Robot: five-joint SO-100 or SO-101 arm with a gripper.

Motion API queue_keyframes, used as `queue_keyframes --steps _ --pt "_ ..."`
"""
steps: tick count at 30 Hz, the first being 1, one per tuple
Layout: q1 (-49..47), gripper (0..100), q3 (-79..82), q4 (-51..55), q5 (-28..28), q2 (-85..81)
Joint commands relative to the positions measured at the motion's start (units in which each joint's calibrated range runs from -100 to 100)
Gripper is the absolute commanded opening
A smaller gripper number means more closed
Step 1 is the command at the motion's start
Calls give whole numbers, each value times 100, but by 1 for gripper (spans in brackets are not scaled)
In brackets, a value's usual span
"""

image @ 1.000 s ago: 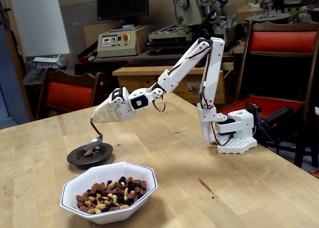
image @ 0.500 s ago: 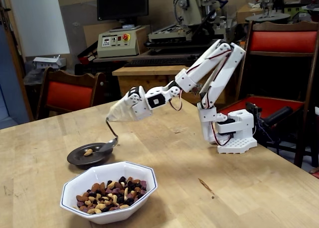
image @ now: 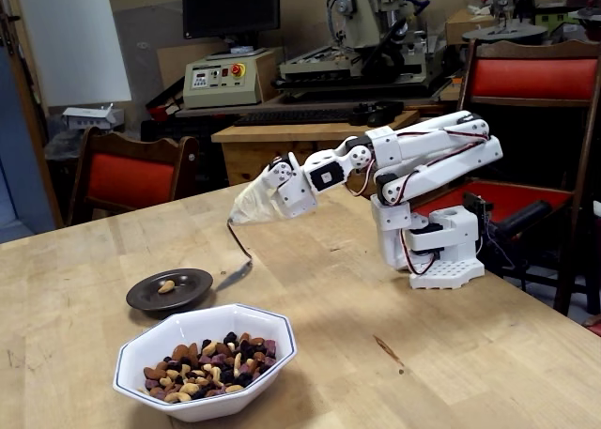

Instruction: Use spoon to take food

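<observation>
The white arm reaches left over the wooden table. Its gripper [image: 252, 206] is shut, with the tape-wrapped upper end of the spoon [image: 240, 256] bound to it. The thin bent handle hangs down and the silver spoon bowl sits low just right of a small dark plate [image: 155, 298]; I cannot tell whether it touches the table. I cannot tell if the spoon bowl carries anything. The food [image: 208, 365], mixed nuts and dark dried fruit, fills a white octagonal bowl [image: 258, 326] at the front. One tan nut [image: 166, 285] lies on the dark plate.
The arm's white base [image: 441, 260] stands at the table's right side. Two red chairs [image: 131, 176] stand behind the table. A workbench with machines and a keyboard is further back. The table's front edge is out of view.
</observation>
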Motion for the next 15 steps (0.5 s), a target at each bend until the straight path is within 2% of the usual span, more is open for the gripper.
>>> queue_keyframes --steps 1,7,15 --pt "-508 4 -87 1110 -186 -1067" --pt "-775 4 -87 2034 -186 -1992" --pt "-775 4 -96 2778 -186 -1923"
